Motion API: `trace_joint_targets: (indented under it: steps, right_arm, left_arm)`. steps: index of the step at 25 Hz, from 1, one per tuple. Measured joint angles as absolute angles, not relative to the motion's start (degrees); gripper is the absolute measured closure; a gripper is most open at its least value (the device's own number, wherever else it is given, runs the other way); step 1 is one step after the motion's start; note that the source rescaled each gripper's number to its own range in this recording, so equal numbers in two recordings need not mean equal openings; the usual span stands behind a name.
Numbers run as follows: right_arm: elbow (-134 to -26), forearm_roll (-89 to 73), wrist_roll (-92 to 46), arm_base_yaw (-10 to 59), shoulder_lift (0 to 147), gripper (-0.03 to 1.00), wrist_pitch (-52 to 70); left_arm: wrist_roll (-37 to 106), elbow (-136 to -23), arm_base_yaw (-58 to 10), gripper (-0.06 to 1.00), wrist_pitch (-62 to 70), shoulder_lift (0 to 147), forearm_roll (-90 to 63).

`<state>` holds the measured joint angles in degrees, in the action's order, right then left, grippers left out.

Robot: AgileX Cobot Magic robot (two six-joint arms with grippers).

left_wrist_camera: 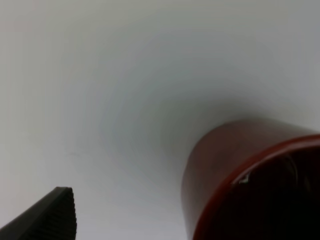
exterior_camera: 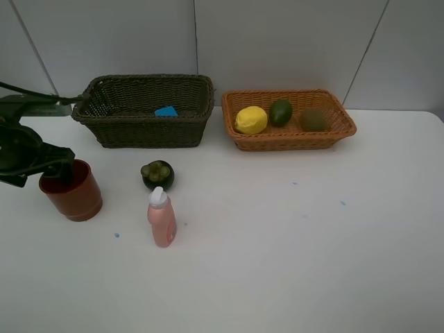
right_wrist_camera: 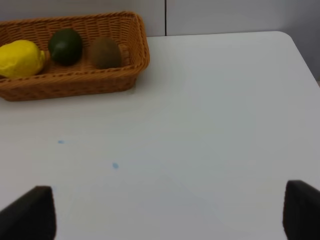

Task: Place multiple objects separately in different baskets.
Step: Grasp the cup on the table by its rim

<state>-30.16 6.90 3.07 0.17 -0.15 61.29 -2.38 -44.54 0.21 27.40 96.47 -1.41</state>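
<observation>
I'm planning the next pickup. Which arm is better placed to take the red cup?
Left. The left gripper, open, is at the rim of the cup; the right gripper, also open, is over the table near the orange basket, far from it.

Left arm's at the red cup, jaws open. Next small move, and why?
Probably close the left gripper on the cup: it hangs open at the cup's rim, holding nothing, and the cup stands upright on the table, unsorted. Whether a finger is inside the rim I cannot tell.
</observation>
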Motion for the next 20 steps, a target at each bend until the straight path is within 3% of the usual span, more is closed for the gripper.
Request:
trace_joint_targets:
  steps: [14, 15, 17, 20]
  right_arm:
    - [-30.16, 6.90, 3.07, 0.17, -0.15, -0.03, 61.29]
    - [-30.16, 6.90, 3.07, 0.17, -0.15, -0.03, 61.29]
    - [-30.16, 6.95, 3.07, 0.17, -0.15, -0.03, 61.29]
    - [-30.16, 6.90, 3.07, 0.17, -0.15, -0.03, 61.29]
  left_arm:
    - [-2.23, -44.55, 0.21, 0.00, 25.13, 101.24, -2.74]
    - [-2.23, -44.55, 0.21, 0.04, 25.13, 101.24, -2.74]
    - [-2.23, -44.55, 0.21, 0.23, 25.09, 101.24, -2.74]
    - [-2.23, -44.55, 0.21, 0.65, 25.01, 101.24, -2.76]
